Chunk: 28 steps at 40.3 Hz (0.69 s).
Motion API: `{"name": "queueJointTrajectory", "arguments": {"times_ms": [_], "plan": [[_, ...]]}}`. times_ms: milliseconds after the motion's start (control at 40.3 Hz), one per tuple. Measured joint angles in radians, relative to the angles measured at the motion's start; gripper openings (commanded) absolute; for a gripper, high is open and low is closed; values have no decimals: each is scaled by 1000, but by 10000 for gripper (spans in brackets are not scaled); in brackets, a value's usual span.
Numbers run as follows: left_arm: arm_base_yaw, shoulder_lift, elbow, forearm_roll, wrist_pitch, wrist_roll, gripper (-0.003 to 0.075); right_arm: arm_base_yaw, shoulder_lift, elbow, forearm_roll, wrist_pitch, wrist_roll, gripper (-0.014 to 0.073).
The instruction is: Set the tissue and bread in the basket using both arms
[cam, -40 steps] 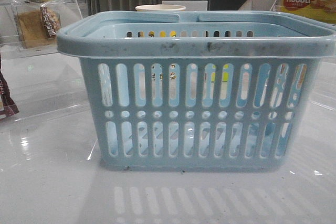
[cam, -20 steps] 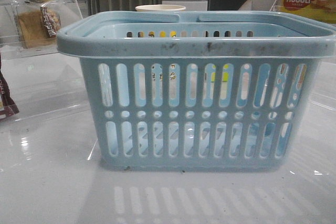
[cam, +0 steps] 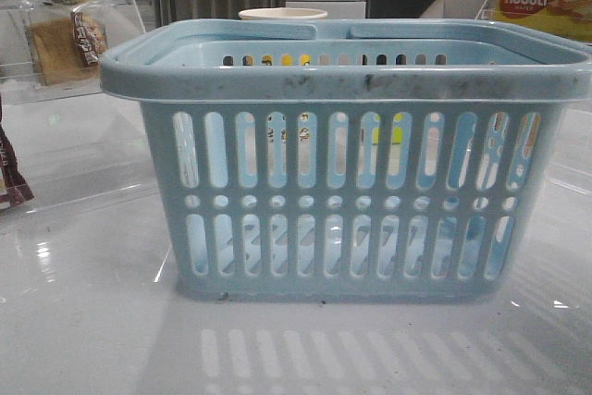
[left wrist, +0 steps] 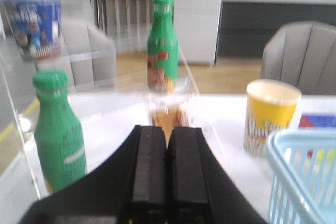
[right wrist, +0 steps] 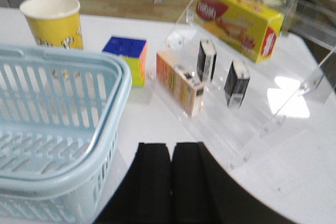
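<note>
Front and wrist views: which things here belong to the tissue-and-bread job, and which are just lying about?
Job: light-blue slotted plastic basket; tan bread in clear wrapper; two small dark packs on the clear stand, possibly the tissue.

Lying about: yellow paper cup; multicoloured cube; yellow-and-red nabati box; green plastic bottles.

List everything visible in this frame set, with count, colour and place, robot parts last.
basket: one, light blue, centre of table, nothing seen inside
bread: one, tan in clear wrapper, on clear stand at far left
cup: one, yellow, behind basket
nabati box: one, yellow and red, on clear stand at right
cube: one, multicoloured, by basket
small packs: two dark, upright, plus one orange box
bottles: two, green, left side
left tool: black, shut, empty
right tool: black, shut, empty
</note>
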Motion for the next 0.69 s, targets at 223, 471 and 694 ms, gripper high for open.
{"name": "queueJointTrajectory", "arguments": {"times_ms": [223,471,694], "plan": [[0,113,0,-2,108,0,93,0,145,0,0,67,0,28],[0,218,0,-13,143,0,120,0,285,0,0,90,0,66],[0,261,0,-15,145,2,529,0,381,0,0,81,0,545]]}}
